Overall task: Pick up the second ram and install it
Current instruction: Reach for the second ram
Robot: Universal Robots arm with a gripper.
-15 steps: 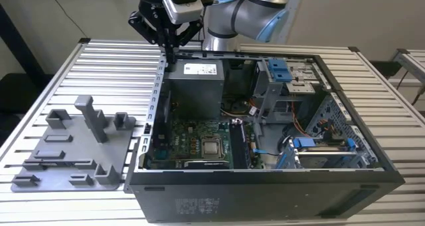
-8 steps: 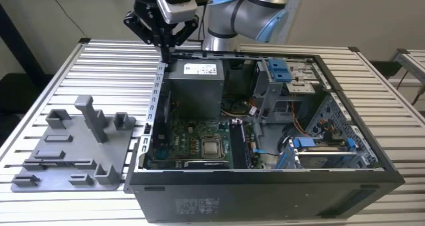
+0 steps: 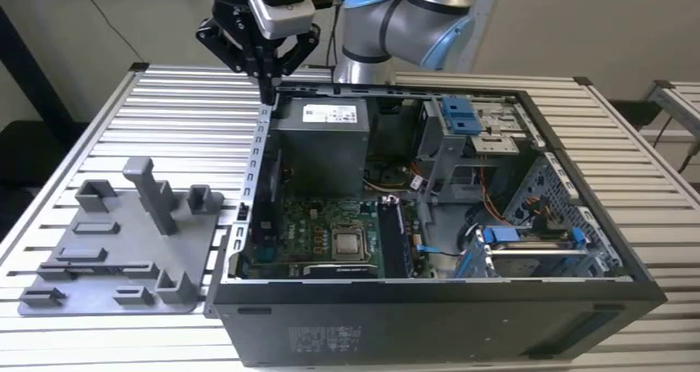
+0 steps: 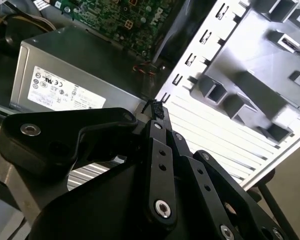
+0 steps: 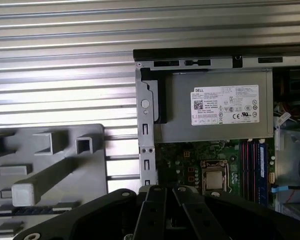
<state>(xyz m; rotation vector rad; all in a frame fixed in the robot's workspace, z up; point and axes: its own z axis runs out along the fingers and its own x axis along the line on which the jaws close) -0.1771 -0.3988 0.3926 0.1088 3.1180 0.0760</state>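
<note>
My gripper (image 3: 265, 83) hangs over the far corner of the open computer case (image 3: 258, 142), on the exterior view's left, above the grey power supply (image 3: 320, 138). Its black fingers (image 4: 159, 131) meet at the tip, shut with nothing between them. Dark upright strips stand in the memory slots (image 3: 393, 234) beside the processor (image 3: 350, 242), which also appear in the first wrist view (image 5: 251, 165). They are too small for me to tell whether one is the second ram. The grey fixture plate (image 3: 115, 253) has a long slot (image 5: 35, 210) with a dark strip in it.
The case lies open on a ribbed metal table (image 3: 164, 118). Drive cages with blue clips (image 3: 461, 118) and cables fill its right side. The fixture plate's upright post (image 3: 147, 192) rises left of the case wall. The arm's body (image 3: 411, 15) is behind the case.
</note>
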